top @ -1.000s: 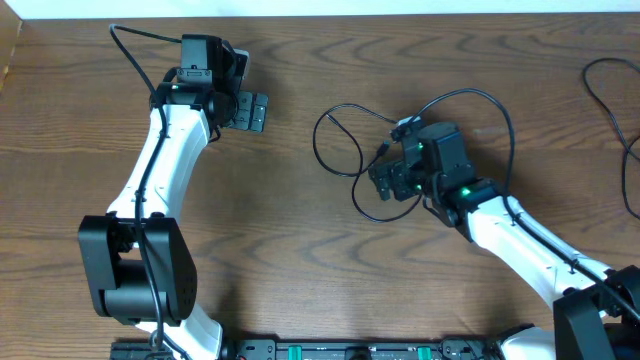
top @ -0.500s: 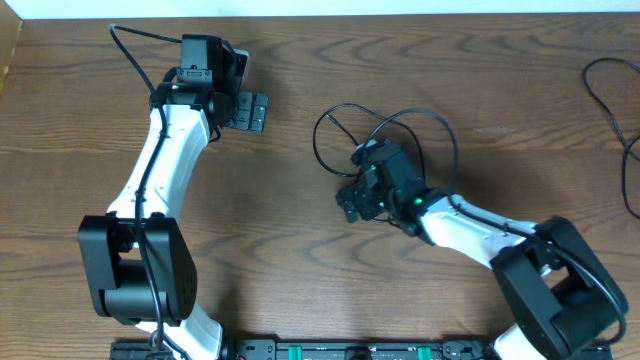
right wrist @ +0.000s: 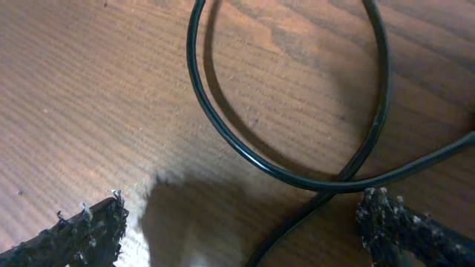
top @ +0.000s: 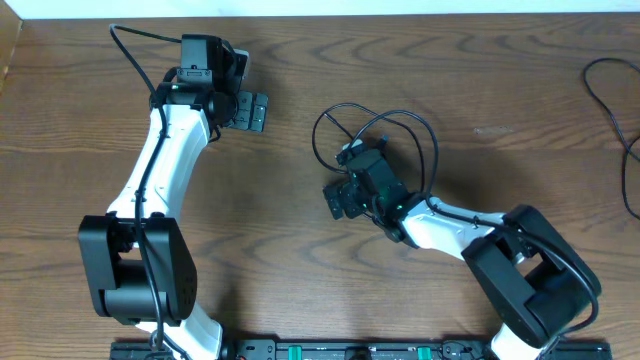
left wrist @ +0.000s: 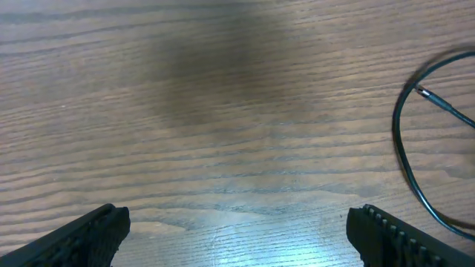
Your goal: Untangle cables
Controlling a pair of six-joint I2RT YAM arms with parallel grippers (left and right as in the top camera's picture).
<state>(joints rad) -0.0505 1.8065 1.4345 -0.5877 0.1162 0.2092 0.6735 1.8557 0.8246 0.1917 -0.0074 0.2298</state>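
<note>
Entry: black cable (right wrist: 245, 153), looped mid-table, its crossing lay just ahead of your right gripper (right wrist: 245, 237), jaws spread and empty; your left gripper (top: 250, 110), likewise spread, sat well apart toward the far left corner.

Bright even light; soft shadow on table (left wrist: 223, 89); right wrist fingers (right wrist: 82, 230) blurred.
</note>
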